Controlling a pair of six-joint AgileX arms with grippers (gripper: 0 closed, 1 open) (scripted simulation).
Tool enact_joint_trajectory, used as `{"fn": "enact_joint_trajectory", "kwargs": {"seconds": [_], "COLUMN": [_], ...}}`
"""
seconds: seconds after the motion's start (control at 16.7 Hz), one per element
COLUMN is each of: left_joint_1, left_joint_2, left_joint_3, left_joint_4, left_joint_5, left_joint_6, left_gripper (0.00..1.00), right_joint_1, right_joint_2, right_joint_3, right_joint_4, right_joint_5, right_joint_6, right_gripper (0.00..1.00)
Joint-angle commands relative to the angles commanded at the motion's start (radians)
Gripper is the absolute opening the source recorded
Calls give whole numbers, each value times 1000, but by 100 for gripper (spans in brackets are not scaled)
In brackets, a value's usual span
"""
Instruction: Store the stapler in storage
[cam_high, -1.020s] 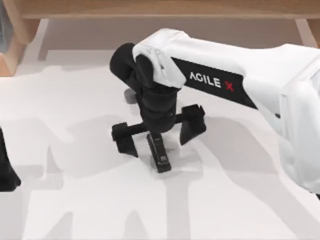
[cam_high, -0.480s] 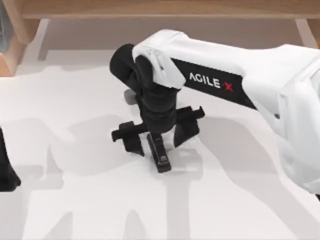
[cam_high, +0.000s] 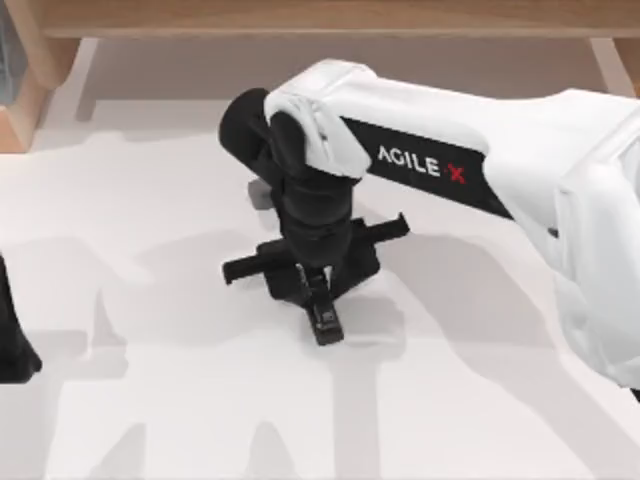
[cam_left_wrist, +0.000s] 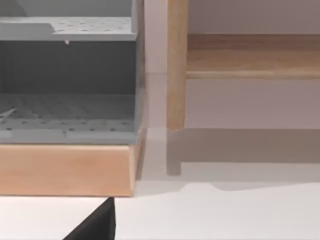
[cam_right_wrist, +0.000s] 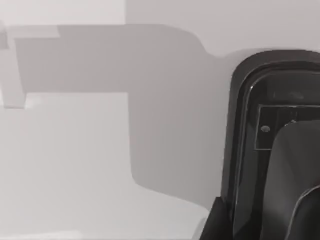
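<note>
Reaching in from the right of the top view, my right arm (cam_high: 480, 160) holds its end effector (cam_high: 317, 281) at the centre of the frame, pointing down at the white bench (cam_high: 150, 400). Its fingers (cam_high: 283, 280) stand narrow, drawn in against both sides of the stapler (cam_high: 322, 309), a slim black bar lying flat on the bench with its rounded end and small pale grey mark sticking out just below the end effector. Only that lower end of the stapler is exposed; the rest is hidden under the wrist. A small grey block (cam_high: 259, 192) peeks out on the bench just above and left of the wrist.

The right wrist view looks close along the stapler's black top (cam_right_wrist: 270, 145) at the right of the frame, with one dark finger (cam_right_wrist: 292, 175) pressed against it and bare bench (cam_right_wrist: 75, 165) to the left.

My left arm sits parked at the lower left edge of the top view, its end effector (cam_high: 12, 345) a dark shape there; I cannot tell how its fingers stand. The left wrist view faces a grey perforated storage shelf (cam_left_wrist: 67, 117) on a wooden base (cam_left_wrist: 65, 170) at the left of the frame, with a wooden post (cam_left_wrist: 176, 65) beside it.
</note>
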Motion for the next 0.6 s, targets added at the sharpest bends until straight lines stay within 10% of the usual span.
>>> {"fn": "enact_joint_trajectory", "kwargs": {"seconds": [0.6], "left_joint_1": [0], "left_joint_2": [0], "left_joint_3": [0], "left_joint_4": [0], "left_joint_5": [0], "left_joint_6": [0], "left_gripper": [100], "right_joint_1": [-2], "right_joint_2": [-4], "right_joint_3": [13], "right_joint_4": [-16], "right_joint_5": [1], "right_joint_6": [0], "right_gripper": [0]}}
